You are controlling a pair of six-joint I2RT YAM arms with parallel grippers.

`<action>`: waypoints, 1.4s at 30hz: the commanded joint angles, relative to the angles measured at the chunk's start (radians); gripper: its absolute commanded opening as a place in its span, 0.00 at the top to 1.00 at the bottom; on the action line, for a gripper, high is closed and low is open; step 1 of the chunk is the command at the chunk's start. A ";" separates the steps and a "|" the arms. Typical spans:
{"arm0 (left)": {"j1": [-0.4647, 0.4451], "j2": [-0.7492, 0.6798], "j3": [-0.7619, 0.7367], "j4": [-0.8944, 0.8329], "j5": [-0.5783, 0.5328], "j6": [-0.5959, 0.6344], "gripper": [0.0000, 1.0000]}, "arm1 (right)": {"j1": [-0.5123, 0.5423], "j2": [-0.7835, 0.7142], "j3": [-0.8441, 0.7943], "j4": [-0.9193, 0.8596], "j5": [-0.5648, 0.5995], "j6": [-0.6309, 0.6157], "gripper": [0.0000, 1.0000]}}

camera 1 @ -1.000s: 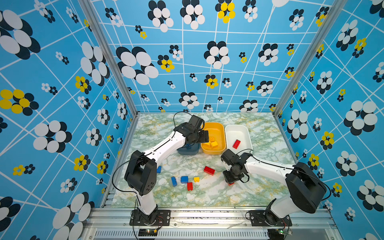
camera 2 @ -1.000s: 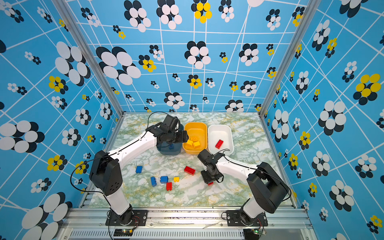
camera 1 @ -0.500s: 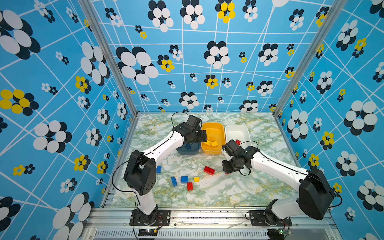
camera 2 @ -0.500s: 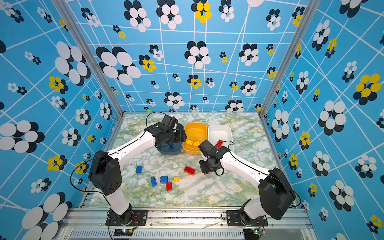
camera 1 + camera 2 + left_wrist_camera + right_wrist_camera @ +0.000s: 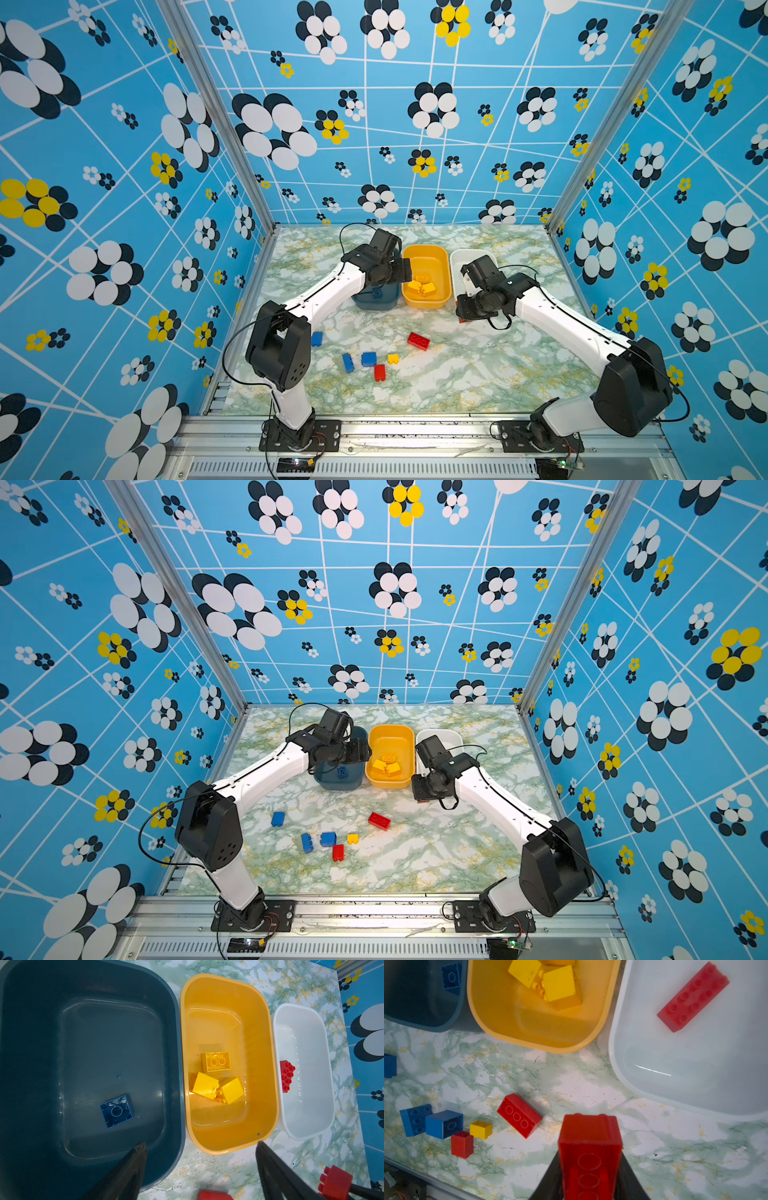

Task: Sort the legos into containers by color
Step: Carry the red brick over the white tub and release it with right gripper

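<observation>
long red brick [image 5: 693, 996] in white tub [image 5: 675, 1053]

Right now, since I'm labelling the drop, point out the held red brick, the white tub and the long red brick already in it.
held red brick [image 5: 589, 1159]: right wrist view, hollow underside.
white tub [image 5: 706, 1059]: right wrist view, bare floor.
long red brick [image 5: 693, 997]: right wrist view, studded top.

Lab cell: alu frame [image 5: 220, 120], printed walls [image 5: 457, 75]

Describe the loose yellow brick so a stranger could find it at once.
On the marble table, well in front of the tubs, four loose bricks huddle together. The yellow brick sits at their right end in both top views: the only yellow one outside a tub.
</observation>
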 commanded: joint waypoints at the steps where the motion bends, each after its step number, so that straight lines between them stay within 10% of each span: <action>1: 0.012 -0.040 -0.009 0.004 0.000 -0.008 0.16 | -0.025 0.031 0.037 0.014 -0.020 -0.015 0.68; 35: 0.101 -0.167 -0.129 0.003 0.015 -0.002 0.15 | -0.215 0.474 0.400 0.016 -0.024 -0.062 0.66; 42: 0.120 -0.215 -0.172 -0.018 0.005 -0.003 0.15 | -0.225 0.531 0.446 -0.003 -0.032 -0.062 0.47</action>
